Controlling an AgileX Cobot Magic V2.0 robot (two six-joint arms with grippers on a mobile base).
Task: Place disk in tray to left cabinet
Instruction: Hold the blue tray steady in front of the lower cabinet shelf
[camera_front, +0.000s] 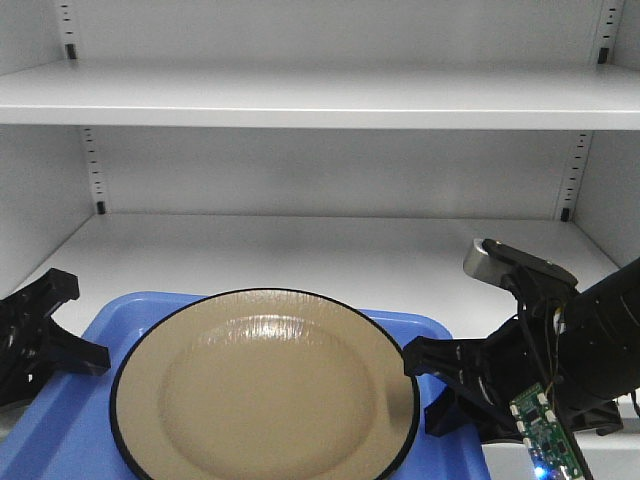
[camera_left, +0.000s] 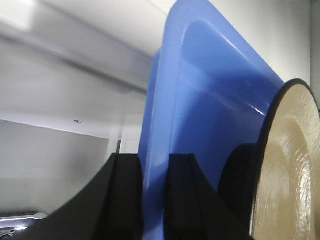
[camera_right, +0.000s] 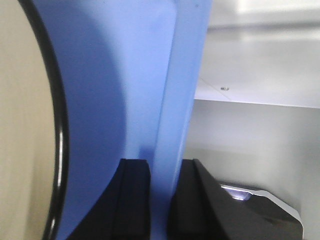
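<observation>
The disk (camera_front: 265, 385), a tan plate with a thin black rim, lies flat in the tray (camera_front: 60, 440) and fills most of its width. Blue shows down both the tray's sides and along its far edge. Both sit low in the front view, before the open bay of the left cabinet (camera_front: 320, 175), whose lower shelf (camera_front: 330, 250) stretches out pale and bare behind them and whose upper shelf (camera_front: 320, 100) crosses above. Whether the tray's underside touches the lower shelf cannot be told. The left pincer (camera_front: 80, 325) is clamped on the tray's left rim. The left wrist view shows its two black fingers (camera_left: 127, 200) set one on each side of the blue edge, with the disk's rim just beside the inner finger. The right pincer (camera_front: 425, 390) grips the opposite rim in the same way. In the right wrist view one black finger (camera_right: 132, 200) presses the inner face of the rim and the other the outer face, and the disk's black edge curves past on the left. A green circuit board (camera_front: 545, 430) with a small blue light rides on the right arm, below a silver housing (camera_front: 515, 262). Slotted rails (camera_front: 95, 170) with black pegs (camera_front: 72, 50) run up the cabinet's back corners.
</observation>
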